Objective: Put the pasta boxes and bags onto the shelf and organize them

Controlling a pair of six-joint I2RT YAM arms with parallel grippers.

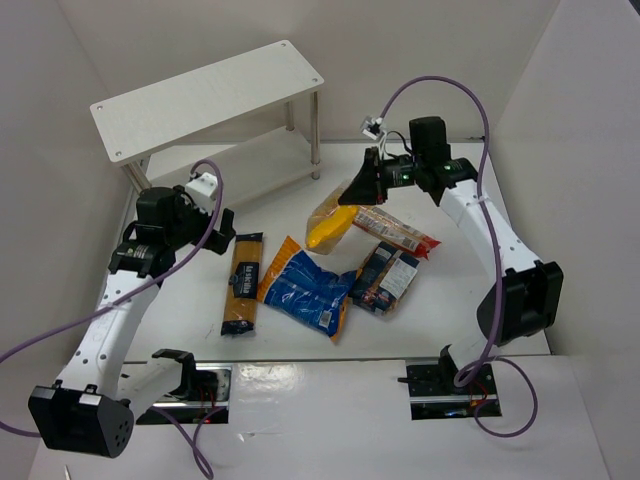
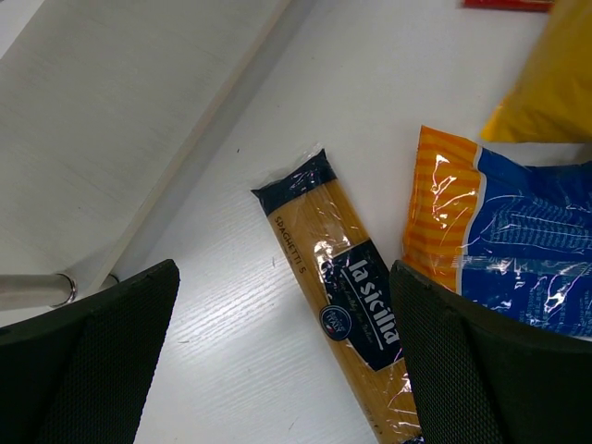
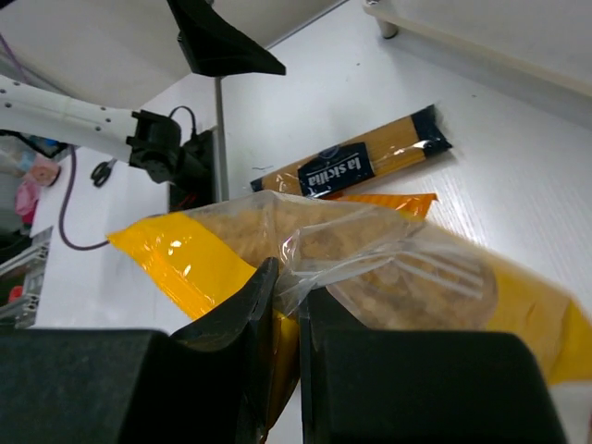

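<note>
My right gripper [image 1: 352, 190] is shut on the top edge of the yellow-and-clear bag of short pasta [image 1: 330, 224] and holds it lifted; in the right wrist view the bag [image 3: 370, 268] is pinched between the fingers. My left gripper [image 1: 222, 232] is open and empty above the top of the long spaghetti packet [image 1: 242, 282], which lies between the pads in the left wrist view [image 2: 347, 310]. The blue crinkly bag [image 1: 308, 288], the slim red-clear packet [image 1: 398, 231] and the dark blue box [image 1: 386, 277] lie on the table. The white two-tier shelf [image 1: 205, 97] stands at the back left.
The shelf's lower board [image 2: 111, 120] and a silver leg [image 2: 37, 289] are close to the left gripper. White walls enclose the table on three sides. Purple cables loop over both arms.
</note>
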